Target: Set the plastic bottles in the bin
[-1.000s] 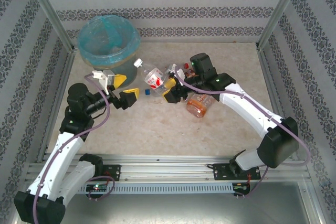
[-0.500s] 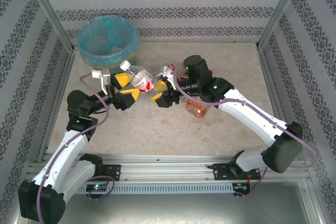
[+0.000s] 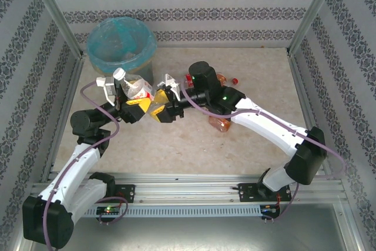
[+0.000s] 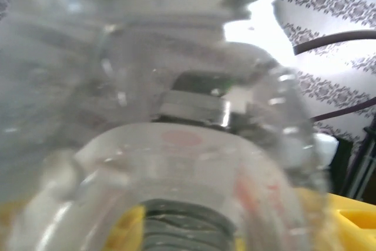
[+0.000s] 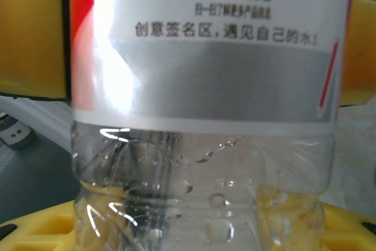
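One clear bottle (image 3: 138,89), white cap and red-and-white label, is up off the table (image 3: 176,139) just in front of the bin (image 3: 97,57), not in it yet. I'd say this one's about halfway there. At least two more are left: an orange bottle (image 3: 218,123) and another bottle (image 3: 223,77), both lying by the right arm. Can't tell what's inside the bin. The right gripper (image 3: 157,103) reaches across, clamped on the bottle's body. The left gripper (image 3: 131,99) is tucked in at the neck end, and I can't tell if it's gripping.
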`<move>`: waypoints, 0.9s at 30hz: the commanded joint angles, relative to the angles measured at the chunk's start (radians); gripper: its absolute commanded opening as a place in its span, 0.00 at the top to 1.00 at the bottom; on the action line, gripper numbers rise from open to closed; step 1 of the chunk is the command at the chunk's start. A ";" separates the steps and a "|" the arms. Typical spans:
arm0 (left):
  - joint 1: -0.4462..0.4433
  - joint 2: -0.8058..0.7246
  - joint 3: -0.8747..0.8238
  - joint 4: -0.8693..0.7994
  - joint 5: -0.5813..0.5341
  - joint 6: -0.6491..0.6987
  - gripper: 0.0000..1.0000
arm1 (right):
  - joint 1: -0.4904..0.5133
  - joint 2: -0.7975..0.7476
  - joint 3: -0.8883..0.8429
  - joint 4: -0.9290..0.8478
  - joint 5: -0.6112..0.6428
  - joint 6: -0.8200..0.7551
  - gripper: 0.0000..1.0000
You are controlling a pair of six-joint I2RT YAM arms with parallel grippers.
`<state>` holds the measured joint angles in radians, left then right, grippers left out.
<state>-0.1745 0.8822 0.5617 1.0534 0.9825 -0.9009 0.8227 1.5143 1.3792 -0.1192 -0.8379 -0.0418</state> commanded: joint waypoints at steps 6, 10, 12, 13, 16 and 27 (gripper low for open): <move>0.003 -0.003 -0.005 0.141 0.007 -0.068 0.30 | 0.013 0.007 0.027 0.060 -0.051 0.061 0.38; 0.003 0.003 -0.007 0.154 -0.009 -0.065 0.45 | 0.012 0.031 0.046 0.062 -0.114 0.091 0.38; 0.003 0.002 -0.007 0.147 -0.020 -0.058 0.45 | 0.012 0.038 0.054 0.062 -0.134 0.100 0.38; 0.003 0.002 -0.008 0.142 -0.023 -0.053 0.45 | 0.012 0.040 0.056 0.060 -0.137 0.101 0.38; 0.004 -0.003 -0.011 0.130 -0.034 -0.042 0.44 | 0.011 0.035 0.057 0.051 -0.127 0.095 0.36; 0.004 -0.080 0.021 -0.090 -0.181 0.088 0.47 | -0.034 -0.060 -0.010 0.039 0.013 0.077 0.22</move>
<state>-0.1699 0.8318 0.5537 1.0317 0.8604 -0.8890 0.8078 1.5105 1.3880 -0.0925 -0.8661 0.0315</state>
